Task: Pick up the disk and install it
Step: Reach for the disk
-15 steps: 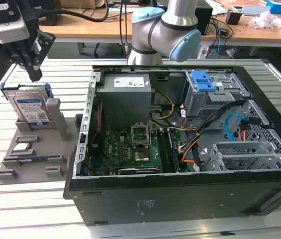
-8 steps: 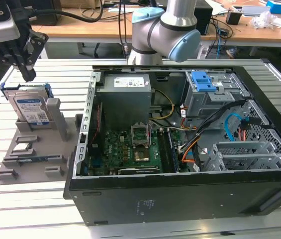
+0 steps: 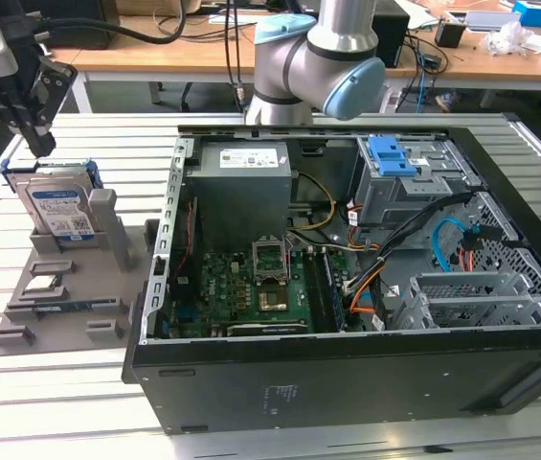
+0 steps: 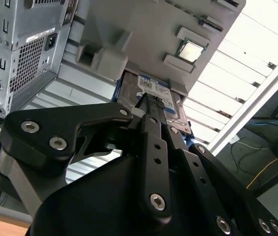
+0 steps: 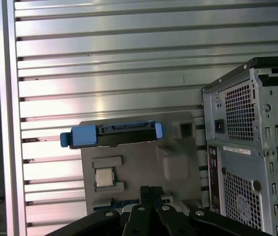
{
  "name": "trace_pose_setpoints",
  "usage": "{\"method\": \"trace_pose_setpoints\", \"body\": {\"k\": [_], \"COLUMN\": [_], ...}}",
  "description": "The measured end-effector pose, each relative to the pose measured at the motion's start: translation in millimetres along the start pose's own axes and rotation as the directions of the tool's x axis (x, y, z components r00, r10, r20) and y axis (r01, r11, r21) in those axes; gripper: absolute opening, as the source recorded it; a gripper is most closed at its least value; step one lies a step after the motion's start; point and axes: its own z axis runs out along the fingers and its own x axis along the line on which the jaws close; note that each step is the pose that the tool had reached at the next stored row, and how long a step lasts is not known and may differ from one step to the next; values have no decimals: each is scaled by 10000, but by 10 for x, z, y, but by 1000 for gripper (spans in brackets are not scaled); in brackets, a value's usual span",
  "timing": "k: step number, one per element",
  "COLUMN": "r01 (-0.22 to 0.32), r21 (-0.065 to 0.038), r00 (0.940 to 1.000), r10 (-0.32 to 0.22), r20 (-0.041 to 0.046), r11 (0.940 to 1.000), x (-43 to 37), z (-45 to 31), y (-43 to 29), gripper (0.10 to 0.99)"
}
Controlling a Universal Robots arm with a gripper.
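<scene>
The disk (image 3: 59,206) stands on edge in a grey holder (image 3: 69,297) at the exterior view's left, silver with a white-and-blue label and a blue carrier around it. My gripper (image 3: 40,144) hangs just above the disk's top edge, near its middle, fingers pressed together with nothing between them. In the first wrist view the disk (image 5: 111,133) shows edge-on with its blue bracket, some way beyond the shut gripper (image 5: 148,189). In the second wrist view the gripper (image 4: 146,98) points at the disk's label (image 4: 153,87).
The open computer case (image 3: 500,369) fills the exterior view's right, with a grey power supply (image 3: 243,187), a motherboard (image 3: 251,292) and a drive bay with a blue latch (image 3: 392,155). A processor chip (image 5: 104,177) lies on the holder. Slatted metal table (image 3: 59,402) surrounds everything.
</scene>
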Motion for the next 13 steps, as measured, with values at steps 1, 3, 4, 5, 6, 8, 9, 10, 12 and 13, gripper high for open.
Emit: {"method": "trace_pose_setpoints", "body": {"k": [1,3,4,5,6,8,9,10,12,13], "r01": [0,0,-1,0,0,0,0,0,0,-1], "r21": [0,0,-1,0,0,0,0,0,-1,0], "r00": [10000,10000,10000,10000,10000,10000,10000,10000,10000,10000], "r10": [0,0,1,0,0,0,0,0,0,1], "r20": [0,0,1,0,1,0,0,0,0,1], "r11": [10000,10000,10000,10000,10000,10000,10000,10000,10000,10000], "x": [27,89,115,138,153,189,209,231,256,283], "z": [-1,-2,-2,-3,-3,-4,-4,-5,-5,-6], "y": [-2,-7,-8,-10,-11,-14,-16,-17,-19,-21], "gripper": [106,106,106,106,106,106,106,106,106,106]}}
